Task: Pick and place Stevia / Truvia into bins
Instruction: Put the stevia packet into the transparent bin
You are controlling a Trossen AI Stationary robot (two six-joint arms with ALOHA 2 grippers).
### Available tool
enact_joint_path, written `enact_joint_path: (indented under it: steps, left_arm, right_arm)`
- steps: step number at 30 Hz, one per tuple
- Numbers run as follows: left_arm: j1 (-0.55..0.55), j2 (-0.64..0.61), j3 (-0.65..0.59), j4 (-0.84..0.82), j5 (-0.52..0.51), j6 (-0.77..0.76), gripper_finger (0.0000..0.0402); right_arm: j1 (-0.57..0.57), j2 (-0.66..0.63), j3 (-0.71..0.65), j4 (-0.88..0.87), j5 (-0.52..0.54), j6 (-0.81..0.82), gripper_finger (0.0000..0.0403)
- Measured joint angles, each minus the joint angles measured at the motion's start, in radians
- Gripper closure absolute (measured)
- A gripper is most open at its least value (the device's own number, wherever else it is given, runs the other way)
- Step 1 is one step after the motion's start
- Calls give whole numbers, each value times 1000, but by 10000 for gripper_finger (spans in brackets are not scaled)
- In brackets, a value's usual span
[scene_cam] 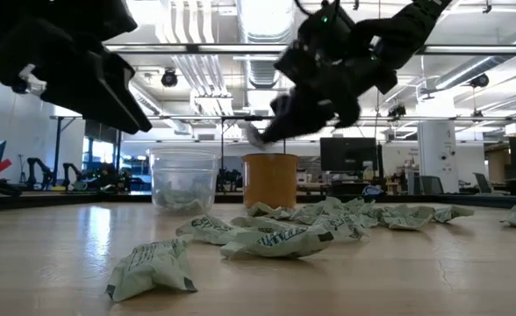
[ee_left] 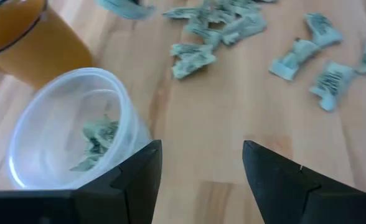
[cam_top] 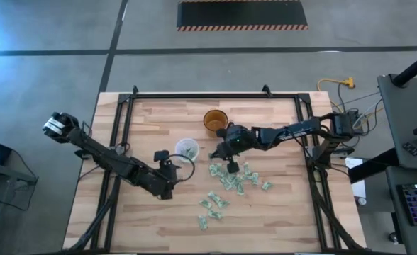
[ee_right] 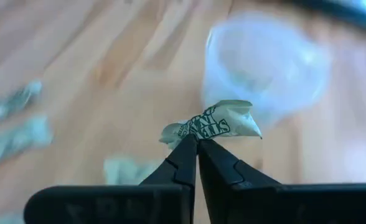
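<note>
Right gripper [ee_right: 197,144] above desk [cam_top: 279,212], between translucent cup [cam_top: 186,149] and amber cup [cam_top: 215,120], fingers pinched together on one crumpled Stevia sachet [ee_right: 213,122], lifted clear of desk. Left gripper [ee_left: 201,163] just beside translucent cup's near-left side, fingers apart, nothing between them. Few sachets [ee_left: 98,138] already inside translucent cup. Remaining sachets [cam_top: 231,178] scattered on desk, near and right of cups.

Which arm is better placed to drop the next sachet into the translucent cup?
The right. The right gripper is shut on a pale green paper Stevia sachet, raised above the table near the small round translucent plastic cup. The left gripper is open and empty beside that cup.
</note>
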Motion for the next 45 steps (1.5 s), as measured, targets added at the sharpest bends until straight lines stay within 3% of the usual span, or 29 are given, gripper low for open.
enact_joint_path:
  steps: [8,14,23,28,36,41,45]
  left_arm:
    - [-14,2,1,1,11,1,195]
    - [-14,2,1,-3,11,1,195]
    - [-15,2,1,-2,30,2,195]
    - [-15,2,0,-2,32,2,195]
    - [-16,7,-9,51,33,26,195]
    - [-15,74,-24,235,129,160,197]
    - [-16,158,-19,367,209,252,197]
  right_arm:
    - [0,12,3,305,20,-27,394]
    - [-4,120,88,346,37,-10,394]
    - [-30,305,342,72,36,31,392]
    - [-32,323,404,-87,29,21,351]
    - [-31,216,390,-219,25,-13,257]
    - [-10,97,364,-431,-17,-49,236]
    - [15,5,281,-473,-23,-47,237]
